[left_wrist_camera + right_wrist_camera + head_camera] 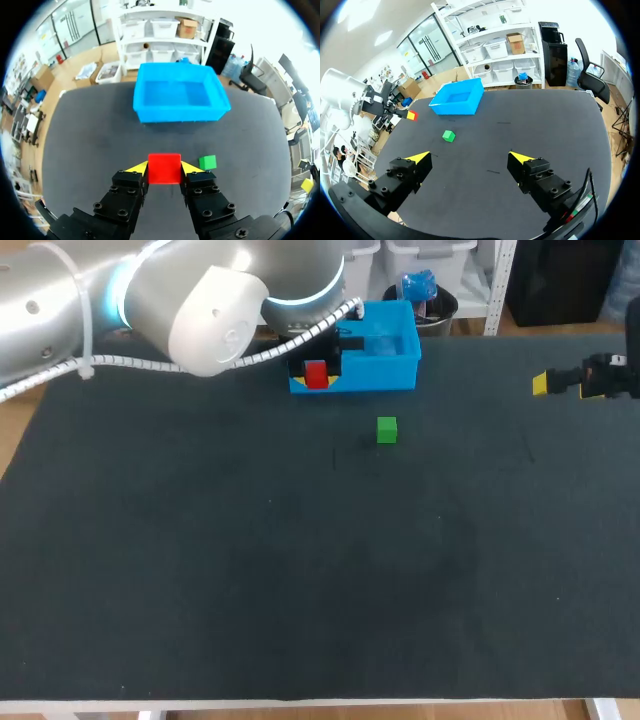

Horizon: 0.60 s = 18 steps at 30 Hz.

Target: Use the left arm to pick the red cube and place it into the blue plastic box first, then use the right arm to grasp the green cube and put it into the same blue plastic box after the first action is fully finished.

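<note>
The left fingers [139, 167] are pinching the small red cube [164, 168] by opposite flat sides, which is likely light and stiff, while the right fingers [419, 158] are hanging spread.

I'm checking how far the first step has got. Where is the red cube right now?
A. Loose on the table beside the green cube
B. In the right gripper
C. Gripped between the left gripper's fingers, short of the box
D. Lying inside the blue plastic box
C: in the left wrist view the red cube sits clamped between the left gripper's yellow tips, with the blue plastic box ahead of it and nothing inside the box.
</note>
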{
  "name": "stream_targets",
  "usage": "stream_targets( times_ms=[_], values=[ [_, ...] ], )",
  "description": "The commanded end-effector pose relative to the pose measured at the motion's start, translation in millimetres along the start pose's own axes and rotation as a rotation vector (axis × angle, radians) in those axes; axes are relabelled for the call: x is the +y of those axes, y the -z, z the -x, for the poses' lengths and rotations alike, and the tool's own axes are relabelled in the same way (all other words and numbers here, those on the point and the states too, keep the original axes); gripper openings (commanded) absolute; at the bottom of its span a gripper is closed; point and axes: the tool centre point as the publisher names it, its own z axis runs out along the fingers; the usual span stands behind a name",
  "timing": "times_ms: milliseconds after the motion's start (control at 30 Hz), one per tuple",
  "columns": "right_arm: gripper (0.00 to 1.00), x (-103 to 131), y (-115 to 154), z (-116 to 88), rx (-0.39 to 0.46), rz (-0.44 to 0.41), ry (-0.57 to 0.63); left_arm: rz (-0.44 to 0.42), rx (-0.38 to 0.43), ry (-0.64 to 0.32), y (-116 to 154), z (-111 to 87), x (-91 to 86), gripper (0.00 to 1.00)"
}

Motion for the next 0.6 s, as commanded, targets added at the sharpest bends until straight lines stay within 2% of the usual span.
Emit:
stream_targets(
  times_ms=[33, 333, 600],
  values=[
    [1.00, -1, 0, 0, 0.000, 0.001, 0.001, -0.061, -0.071, -0.035, 11, 0.4, 10.3, 0.00],
    [1.00, -1, 0, 0, 0.000, 0.001, 0.001, -0.210, -0.199, -0.180, 26, 16.5, 20.9, 0.00],
    [1.00, -1, 0, 0, 0.000, 0.001, 0.001, -0.211, -0.239, -0.196, 32, 24.8, 27.1, 0.00]
  ],
)
